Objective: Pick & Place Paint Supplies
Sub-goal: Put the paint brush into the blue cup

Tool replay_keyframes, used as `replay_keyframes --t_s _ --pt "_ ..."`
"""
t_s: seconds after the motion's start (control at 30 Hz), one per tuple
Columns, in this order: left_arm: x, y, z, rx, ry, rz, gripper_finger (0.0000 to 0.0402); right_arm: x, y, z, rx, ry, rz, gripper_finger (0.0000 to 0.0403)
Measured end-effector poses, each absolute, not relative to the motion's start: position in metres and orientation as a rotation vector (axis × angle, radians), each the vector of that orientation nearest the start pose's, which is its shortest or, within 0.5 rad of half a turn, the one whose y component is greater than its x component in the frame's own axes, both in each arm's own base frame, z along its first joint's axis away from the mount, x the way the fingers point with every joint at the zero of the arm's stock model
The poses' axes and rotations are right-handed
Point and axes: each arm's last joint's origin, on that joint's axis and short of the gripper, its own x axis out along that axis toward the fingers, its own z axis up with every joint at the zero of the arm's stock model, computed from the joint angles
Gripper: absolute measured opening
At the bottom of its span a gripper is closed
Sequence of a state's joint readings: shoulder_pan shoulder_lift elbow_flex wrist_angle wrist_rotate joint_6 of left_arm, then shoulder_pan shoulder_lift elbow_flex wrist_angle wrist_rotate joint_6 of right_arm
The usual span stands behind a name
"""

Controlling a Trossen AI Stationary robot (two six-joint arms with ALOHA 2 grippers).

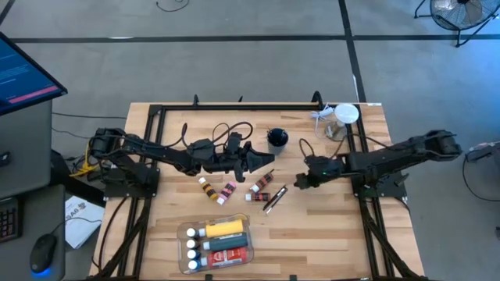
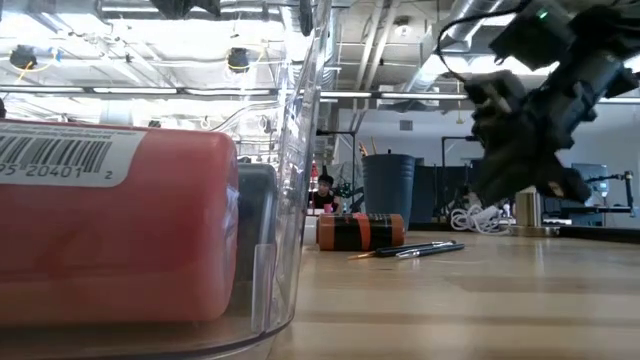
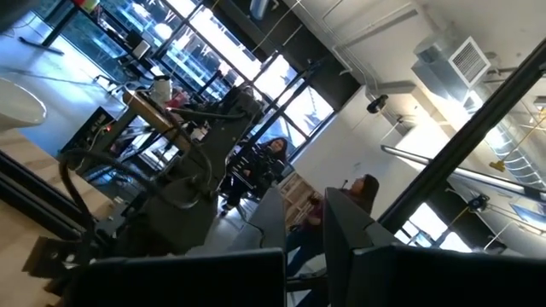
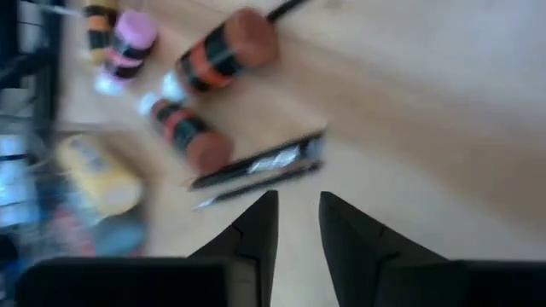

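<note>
Brushes (image 1: 274, 200), two thin dark-handled ones lying side by side, rest on the wooden table (image 1: 328, 234) a little right of its middle, and the right gripper (image 1: 298, 181) hangs just off their 2 o'clock end. Seen through its wrist camera, its two dark fingers (image 4: 256, 228) stand a small way apart with nothing between them, the brushes (image 4: 260, 169) lying crosswise just ahead of the tips. From table height the gripper (image 2: 520, 165) is clearly above the wood, not touching it, with the brushes (image 2: 410, 250) lying flat nearby.

Around the brushes sit the small loose paints: a brown-bodied tube (image 1: 262, 184) at their 11 o'clock, a pink-bodied one (image 1: 229, 190) farther toward 9 o'clock, and an orange-banded bottle (image 1: 207, 187) beyond that.

At 6 o'clock on the table a clear tray (image 1: 184, 231) already holds a yellow bottle (image 1: 223, 228), a dark blue-grey bottle (image 1: 226, 240) and a red bottle (image 1: 230, 255), white caps pointing toward 9 o'clock.

The left gripper (image 1: 266, 158) reaches in over the table's middle, near a dark cup (image 1: 277, 140) at its 1 o'clock; whether its fingers are open I cannot tell. A clear jar with white lid (image 1: 344, 117) stands at the far right corner.
</note>
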State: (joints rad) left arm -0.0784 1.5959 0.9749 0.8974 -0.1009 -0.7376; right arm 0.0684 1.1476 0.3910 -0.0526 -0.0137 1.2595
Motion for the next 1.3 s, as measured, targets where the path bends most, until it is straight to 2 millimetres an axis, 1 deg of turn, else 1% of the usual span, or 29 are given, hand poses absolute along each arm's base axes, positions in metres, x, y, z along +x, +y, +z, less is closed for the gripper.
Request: replay_keyframes --t_s 0.1,0.23,0.33,0.43,0.5,0.57,0.63,0.7,0.83,0.93,1.03,1.2,1.3 --pt "0.353 -0.025 0.300 -0.758 -0.272 -0.078 0.0002 0.195 0.014 0.155 1.294 0.756 -0.387 0.0078" --pt "0.353 -0.025 0.300 -0.758 -0.273 -0.075 0.0002 0.199 0.011 0.166 1.443 0.736 -0.260 0.0077" --pt "0.353 -0.024 0.300 -0.758 -0.273 -0.074 0.0002 0.203 0.007 0.172 1.441 0.682 -0.192 0.0077" --pt "0.353 -0.025 0.300 -0.758 -0.271 -0.080 0.0002 0.206 0.003 0.175 1.427 0.626 -0.162 0.0077" --pt "0.352 -0.025 0.301 -0.759 -0.270 -0.087 0.0002 0.208 0.001 0.177 1.463 0.603 -0.158 0.0077" --pt "0.351 -0.023 0.303 -0.766 -0.274 -0.103 0.0002 0.209 0.001 0.178 1.553 0.608 -0.160 0.0077" --pt "0.350 -0.021 0.306 -0.795 -0.277 -0.110 0.0002 0.207 0.003 0.175 1.680 0.668 -0.198 0.0077" --pt "0.348 -0.017 0.309 -0.814 -0.289 -0.131 0.0002 0.205 0.007 0.173 1.731 0.715 -0.221 0.0077" --pt "0.340 -0.008 0.321 -0.817 -0.304 -0.185 0.0002 0.200 0.016 0.166 1.845 0.819 -0.335 0.0078" --pt "0.329 -0.004 0.330 -0.788 -0.299 -0.261 0.0002 0.198 0.020 0.162 1.947 0.855 -0.423 0.0086" --pt "0.314 -0.002 0.332 -0.764 -0.280 -0.327 0.0002 0.199 0.020 0.157 2.037 0.857 -0.520 0.0107" --pt "0.282 -0.001 0.324 -0.728 -0.250 -0.346 0.0002 0.212 0.018 0.143 2.153 0.833 -0.650 0.0169" --pt "0.262 -0.001 0.316 -0.728 -0.245 -0.344 0.0002 0.230 0.015 0.147 2.183 0.766 -0.638 0.0210"
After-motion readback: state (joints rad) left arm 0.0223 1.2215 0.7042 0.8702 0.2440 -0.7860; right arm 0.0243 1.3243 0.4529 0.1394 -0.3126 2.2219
